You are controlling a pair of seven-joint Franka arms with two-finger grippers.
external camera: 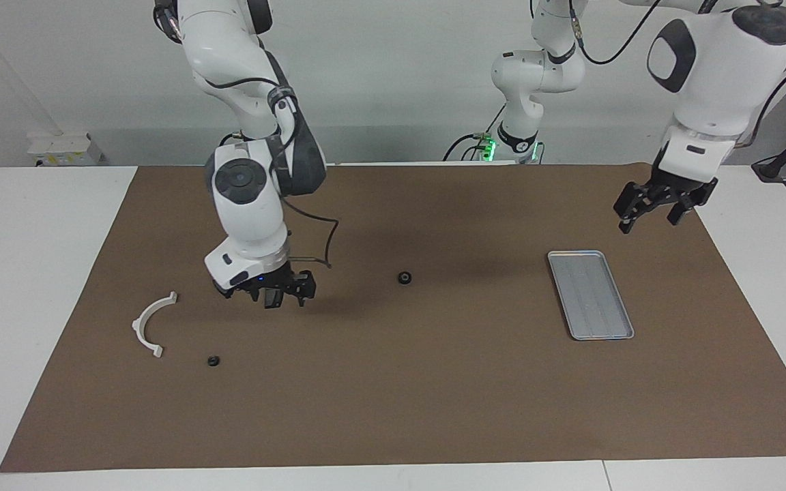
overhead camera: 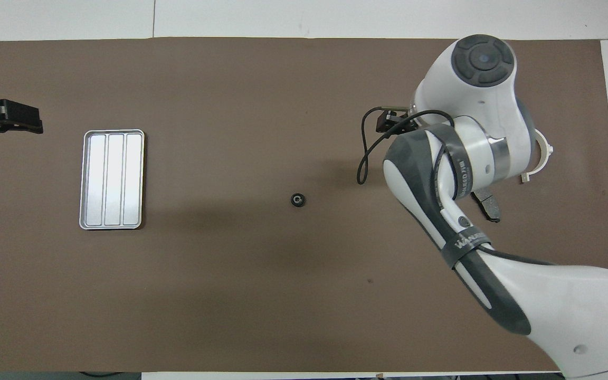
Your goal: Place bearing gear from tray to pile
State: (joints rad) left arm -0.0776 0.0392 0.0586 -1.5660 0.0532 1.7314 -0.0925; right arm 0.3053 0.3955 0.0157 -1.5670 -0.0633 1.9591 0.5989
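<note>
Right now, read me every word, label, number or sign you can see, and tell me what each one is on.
"WAN...": pale lettering on the dark grey strap around the right arm's white forearm; its later letters are too small to read.
More lettering on the dark grey band nearer that arm's wrist: too small to read.
Shallow silver-grey ridged metal tray and white half-ring plastic bracket: no text visible.

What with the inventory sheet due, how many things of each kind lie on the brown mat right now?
Bearing gears: 2
White half-ring bracket: 1
Dark brake pads, both partly hidden by the right arm: 2
Tray: 1
Total: 6
</note>
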